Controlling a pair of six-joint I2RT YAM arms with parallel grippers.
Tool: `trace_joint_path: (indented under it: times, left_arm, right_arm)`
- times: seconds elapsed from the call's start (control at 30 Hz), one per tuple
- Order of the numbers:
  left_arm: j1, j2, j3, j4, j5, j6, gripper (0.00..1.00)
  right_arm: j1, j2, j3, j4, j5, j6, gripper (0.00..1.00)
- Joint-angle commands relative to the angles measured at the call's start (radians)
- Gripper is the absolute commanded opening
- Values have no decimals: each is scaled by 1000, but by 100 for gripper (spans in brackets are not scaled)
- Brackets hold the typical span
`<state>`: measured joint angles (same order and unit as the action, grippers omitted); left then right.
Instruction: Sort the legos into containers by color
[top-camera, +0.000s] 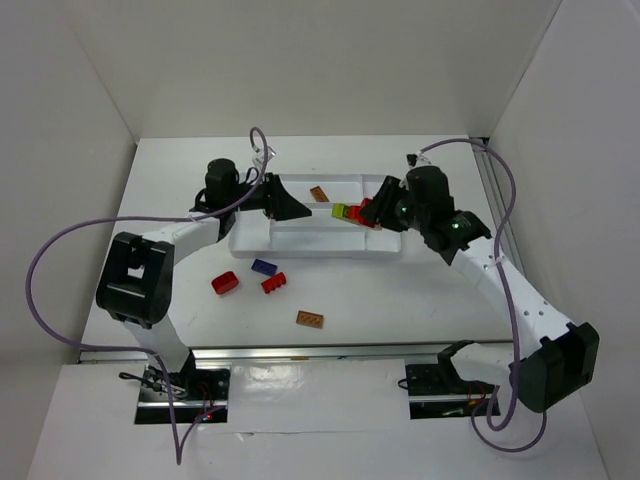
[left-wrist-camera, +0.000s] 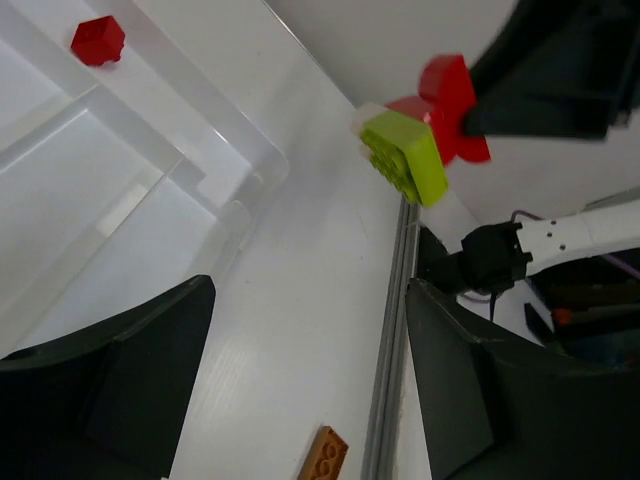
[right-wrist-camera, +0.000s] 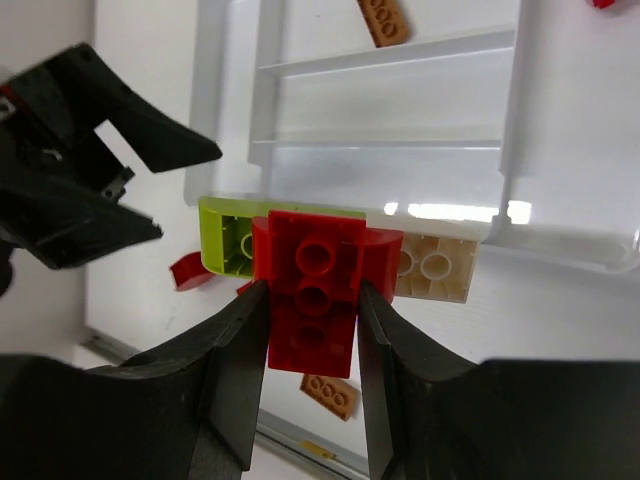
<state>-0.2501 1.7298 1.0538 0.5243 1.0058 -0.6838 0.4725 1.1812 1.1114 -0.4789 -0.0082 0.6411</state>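
Observation:
My right gripper (right-wrist-camera: 312, 300) is shut on a red lego (right-wrist-camera: 315, 290) joined to a yellow-green lego (right-wrist-camera: 228, 240) and a tan lego (right-wrist-camera: 435, 265). It holds this cluster (top-camera: 352, 213) above the white tray (top-camera: 300, 245), near its right end. My left gripper (top-camera: 298, 208) hovers over the tray's middle, open and empty, just left of the cluster. In the left wrist view the gripper (left-wrist-camera: 310, 335) is open, with the cluster (left-wrist-camera: 410, 155) ahead. An orange-brown lego (top-camera: 319, 194) lies in a far slot. A red lego (left-wrist-camera: 98, 40) lies in another compartment.
On the table in front of the tray lie a red lego (top-camera: 225, 283), a dark blue lego (top-camera: 264, 267), another red lego (top-camera: 273, 284) and an orange-brown lego (top-camera: 309, 320) near the front rail. White walls close in on the left, right and back.

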Motion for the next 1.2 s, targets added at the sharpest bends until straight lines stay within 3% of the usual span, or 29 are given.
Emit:
trace_joint_path:
  times: [0.0, 0.07, 0.13, 0.2, 0.4, 0.67, 1.17]
  left_arm:
    - [14, -75, -37, 203, 163, 90, 88]
    - [0, -96, -19, 88, 134, 186, 88]
    - [-43, -130, 34, -142, 39, 378, 88]
    - [-69, -148, 34, -202, -19, 481, 88]
    - [-156, -203, -46, -97, -174, 576, 88]
    - [-235, -250, -72, -92, -231, 673, 88]
    - [-313, -265, -97, 97, -204, 566, 92]
  right_arm:
    - [-129, 20, -15, 124, -404, -63, 29]
    - [-201, 30, -33, 187, -571, -63, 30]
    - [-238, 43, -45, 224, -653, -63, 30]
    - [-248, 52, -45, 243, -737, -63, 30]
    - [-293, 52, -165, 452, -941, 72, 30]
    - [-304, 52, -222, 568, -987, 181, 30]
    - [-272, 83, -254, 680, -1018, 272, 30]
